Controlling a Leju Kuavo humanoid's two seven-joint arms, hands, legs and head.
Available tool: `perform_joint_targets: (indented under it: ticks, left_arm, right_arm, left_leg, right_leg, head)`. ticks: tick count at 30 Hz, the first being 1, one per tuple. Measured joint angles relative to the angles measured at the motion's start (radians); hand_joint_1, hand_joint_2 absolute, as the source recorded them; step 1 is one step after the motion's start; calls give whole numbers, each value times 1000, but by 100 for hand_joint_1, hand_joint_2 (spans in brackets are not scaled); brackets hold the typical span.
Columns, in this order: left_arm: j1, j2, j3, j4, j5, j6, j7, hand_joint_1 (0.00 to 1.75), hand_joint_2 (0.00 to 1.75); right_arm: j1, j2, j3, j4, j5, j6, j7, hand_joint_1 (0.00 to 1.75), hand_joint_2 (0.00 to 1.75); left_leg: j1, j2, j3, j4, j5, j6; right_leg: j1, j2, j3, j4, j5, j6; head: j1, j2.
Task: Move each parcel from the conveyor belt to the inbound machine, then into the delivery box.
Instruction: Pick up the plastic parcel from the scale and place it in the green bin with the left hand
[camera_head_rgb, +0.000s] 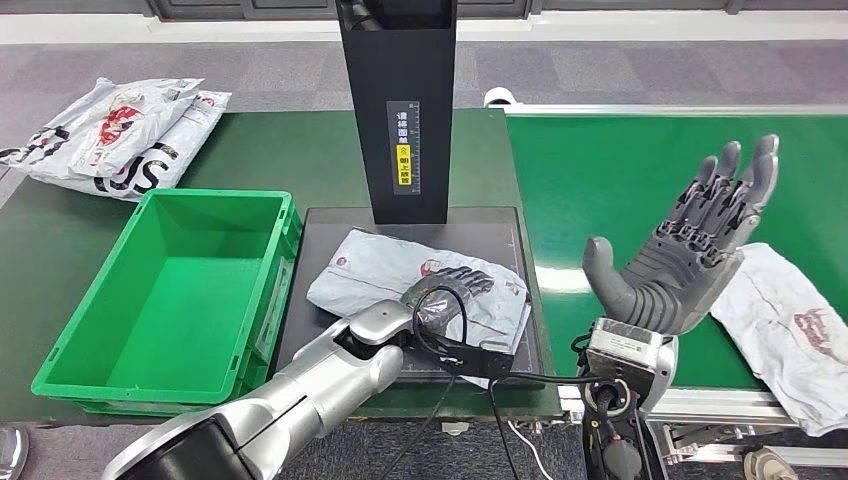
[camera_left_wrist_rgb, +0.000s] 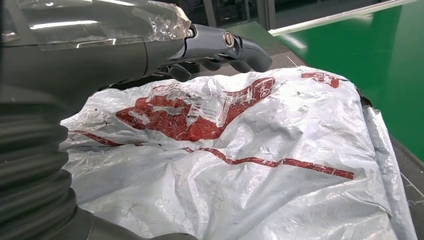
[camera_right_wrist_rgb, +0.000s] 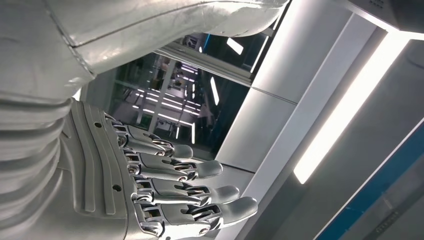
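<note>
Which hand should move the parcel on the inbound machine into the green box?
Left. The left hand already rests on the parcel on the machine's plate, with the green box on its side. The right hand is raised open over the conveyor belt.

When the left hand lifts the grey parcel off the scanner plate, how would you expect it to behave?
The grey parcel is a creased, glossy plastic mailer, so it will probably sag and may slip. It lies flat, so it is likely light. The left hand rests on top of it; gathering a fold should hold better than pressing.
</note>
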Motion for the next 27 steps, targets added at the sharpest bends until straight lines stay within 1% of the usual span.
perform_joint_targets:
  ticks: [10, 11, 14, 15, 19, 27]
  left_arm:
    - [-6, 0, -5, 15, 0, -7, 1, 0, 175]
    - [-7, 0, -6, 17, -1, -10, 1, 10, 175]
    - [-12, 0, -11, 22, -7, -33, 1, 140, 175]
    - [-12, 0, -13, 24, -12, -43, 1, 175, 175]
    - [-14, 0, -16, 31, -23, -68, 2, 175, 175]
    - [-21, 6, -16, 38, -1, -70, 3, 175, 175]
  right_arm:
    - [0, 0, 0, 1, -5, 0, -1, 0, 175]
    - [0, 0, 0, 1, -7, 0, -2, 0, 175]
    - [1, 0, 0, 1, -13, 0, -4, 0, 175]
    - [1, 0, 0, 1, -14, 0, -4, 0, 175]
    - [3, 0, 0, 1, -17, 0, -8, 0, 175]
    - [12, 0, 0, 1, -21, 0, -14, 0, 175]
  left_leg:
    - [0, 0, 0, 0, 0, 0]
    - [0, 0, 0, 0, 0, 0]
    - [0, 0, 0, 0, 0, 0]
    - [0, 0, 0, 0, 0, 0]
    - [0, 0, 0, 0, 0, 0]
    - [0, 0, 0, 0, 0, 0]
  right_leg:
    - [0, 0, 0, 0, 0, 0]
    - [0, 0, 0, 0, 0, 0]
    - [0, 0, 0, 0, 0, 0]
    - [0, 0, 0, 0, 0, 0]
    - [0, 0, 0, 0, 0, 0]
    - [0, 0, 0, 0, 0, 0]
  head:
    - [0, 0]
    - [0, 0]
    - [0, 0]
    - [0, 0]
    - [0, 0]
    - [0, 0]
